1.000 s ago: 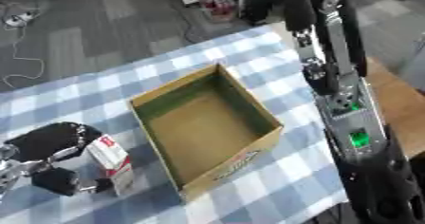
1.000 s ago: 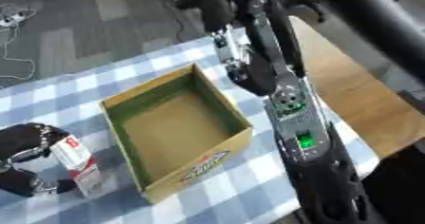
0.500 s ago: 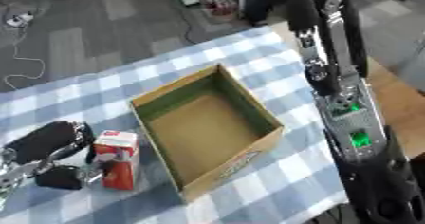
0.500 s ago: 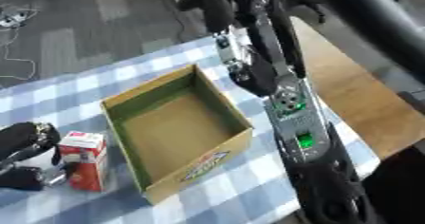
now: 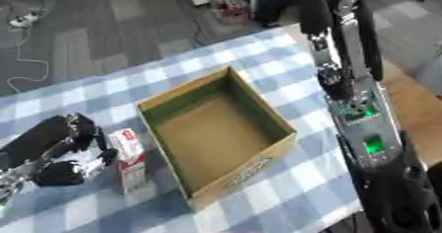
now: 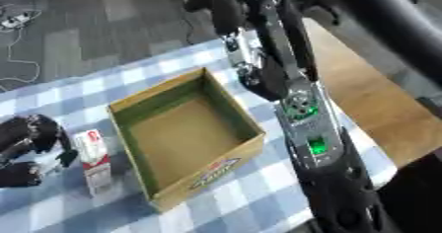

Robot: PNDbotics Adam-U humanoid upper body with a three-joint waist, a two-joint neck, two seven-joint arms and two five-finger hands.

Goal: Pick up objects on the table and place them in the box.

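Beside a red-and-white carton (image 5: 128, 159), left hand (image 5: 60, 150) open, not holding it, box (image 5: 216, 133) beside, label unreadable.

An open brown cardboard box (image 6: 186, 139) with a green-tinted inside and a printed label on its near wall sits in the middle of the frame on a blue-and-white checked tablecloth (image 6: 268, 197). Just left of it stands a small red-and-white carton (image 6: 92, 161), upright. At the left edge the black left hand (image 6: 27, 145) curls beside the carton. The right arm (image 6: 298, 113), black and silver with green lights, runs down the right side.
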